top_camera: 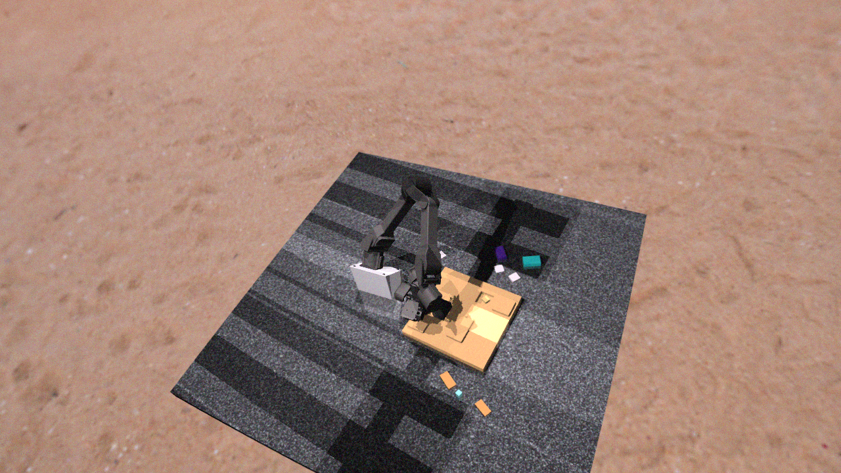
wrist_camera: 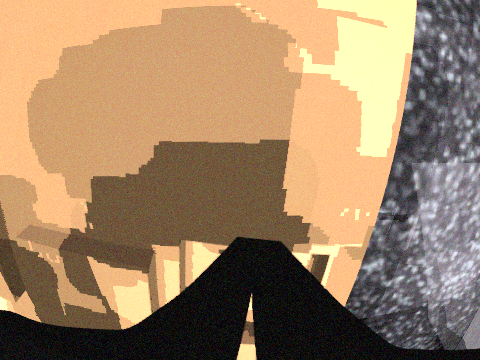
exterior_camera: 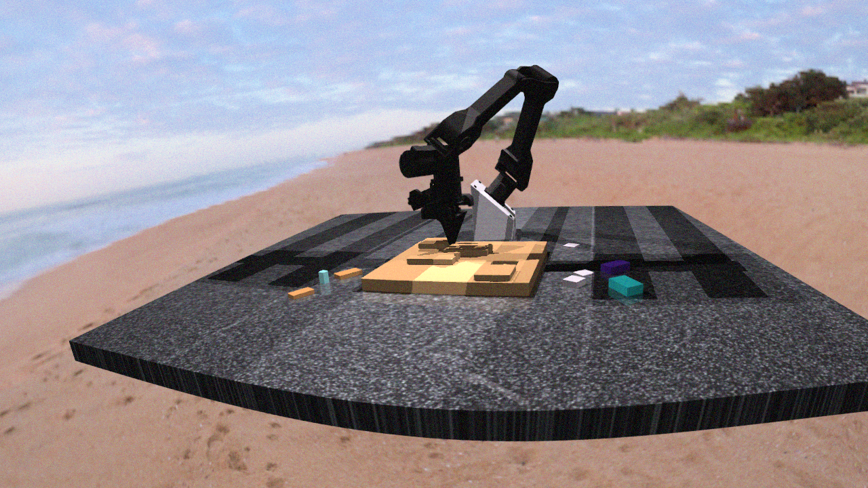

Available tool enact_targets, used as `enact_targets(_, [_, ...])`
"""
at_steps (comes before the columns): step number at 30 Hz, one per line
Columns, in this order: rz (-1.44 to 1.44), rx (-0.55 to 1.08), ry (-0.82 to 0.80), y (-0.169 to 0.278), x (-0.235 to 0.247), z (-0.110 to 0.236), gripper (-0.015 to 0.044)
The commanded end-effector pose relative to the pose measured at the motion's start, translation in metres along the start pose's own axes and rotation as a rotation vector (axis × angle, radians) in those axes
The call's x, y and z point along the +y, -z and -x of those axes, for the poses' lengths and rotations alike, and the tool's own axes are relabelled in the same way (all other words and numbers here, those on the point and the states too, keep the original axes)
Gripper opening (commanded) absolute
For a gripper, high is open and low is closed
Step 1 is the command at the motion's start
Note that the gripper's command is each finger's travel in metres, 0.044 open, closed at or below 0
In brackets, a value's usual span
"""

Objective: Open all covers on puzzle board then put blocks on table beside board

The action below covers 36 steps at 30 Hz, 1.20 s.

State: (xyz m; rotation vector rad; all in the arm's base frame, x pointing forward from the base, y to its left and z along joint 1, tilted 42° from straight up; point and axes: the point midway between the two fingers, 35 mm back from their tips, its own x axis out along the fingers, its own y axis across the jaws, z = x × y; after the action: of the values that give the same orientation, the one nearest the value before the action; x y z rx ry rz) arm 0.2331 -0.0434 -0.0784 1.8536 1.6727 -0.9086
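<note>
The tan puzzle board (top_camera: 470,353) (exterior_camera: 394,282) (wrist_camera: 100,0) lies in the middle of the dark table. Flat tan covers lie on it, one at its right side (top_camera: 505,305) (exterior_camera: 494,271) and one near the front left (top_camera: 461,332) (exterior_camera: 434,259). My gripper (top_camera: 410,313) (exterior_camera: 451,239) (wrist_camera: 255,243) is shut with nothing between the fingers. Its tips point down, just above the covers at the board's corner nearest the robot base. The arm's shadow darkens the covers below it in the wrist view. I cannot tell whether any well still holds a block.
A purple block (top_camera: 500,253) (exterior_camera: 614,266), a teal block (top_camera: 531,261) (exterior_camera: 624,285) and small white pieces (top_camera: 514,276) (exterior_camera: 574,279) lie beside the board. Two orange pieces (top_camera: 448,379) (exterior_camera: 347,272) and a small cyan block (top_camera: 458,393) (exterior_camera: 323,277) lie on the opposite side. The grey robot base (top_camera: 375,281) (exterior_camera: 491,218) stands close to the board.
</note>
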Motion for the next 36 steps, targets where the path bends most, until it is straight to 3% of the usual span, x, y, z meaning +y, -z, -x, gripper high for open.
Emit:
enact_targets(1, [0.008, -0.006, -0.001, -0.005, 0.001, 0.000, 0.0000])
enact_targets(36, [0.008, -0.008, -0.001, -0.013, 0.002, 0.040, 0.0000])
